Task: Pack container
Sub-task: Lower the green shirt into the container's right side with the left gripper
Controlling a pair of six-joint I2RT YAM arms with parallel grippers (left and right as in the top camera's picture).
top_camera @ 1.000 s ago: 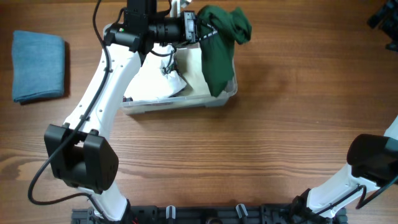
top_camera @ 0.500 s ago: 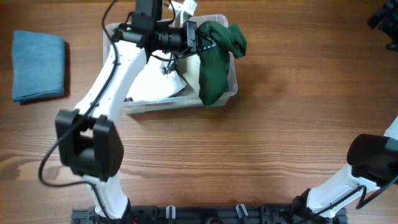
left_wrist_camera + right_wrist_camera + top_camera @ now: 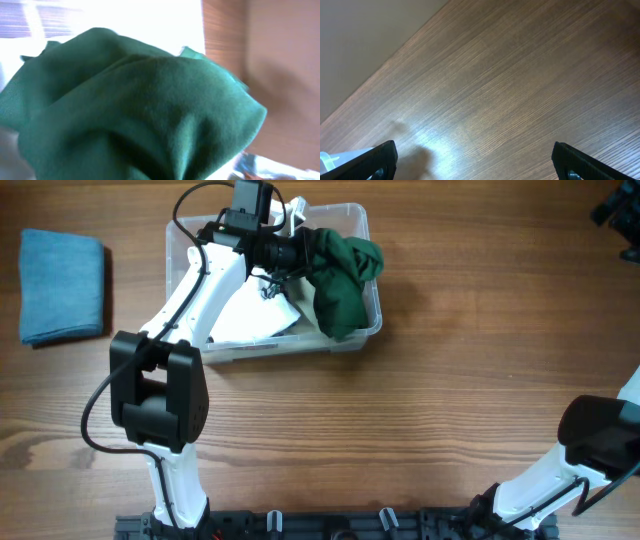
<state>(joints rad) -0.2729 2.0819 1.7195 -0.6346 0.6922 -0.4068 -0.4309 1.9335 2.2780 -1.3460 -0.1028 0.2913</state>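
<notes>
Although the wooden table (image 3: 450,380) fills most of the overhead view, the container (image 3: 352,212) is the big thing that matters. It sits toward the far side, left of centre, and the left arm (image 3: 200,290) reaches in over it from the near side.

This looks like the placing step of the packing job. A green cloth (image 3: 345,280) hangs bunched from the left gripper (image 3: 298,252) and sags into the right end of the bin. Its outer fold is at or just over the right rim, hard to say which. Some white stuff (image 3: 265,320) lies on the bin floor beside it, no idea what exactly. A folded blue cloth (image 3: 62,287) sits well apart near the table's left edge, probably next in line.

Best guess for the next move: let go of the bundle. Release too high or too far right and the cloth could flop over the wall.

As for the fingers, the left pair is clamped on the green cloth. Fabric hides them completely in the wrist view, and the container lies directly under and around them. The right gripper (image 3: 475,162) is spread wide with nothing in it, over plain wood, well away from the container.
</notes>
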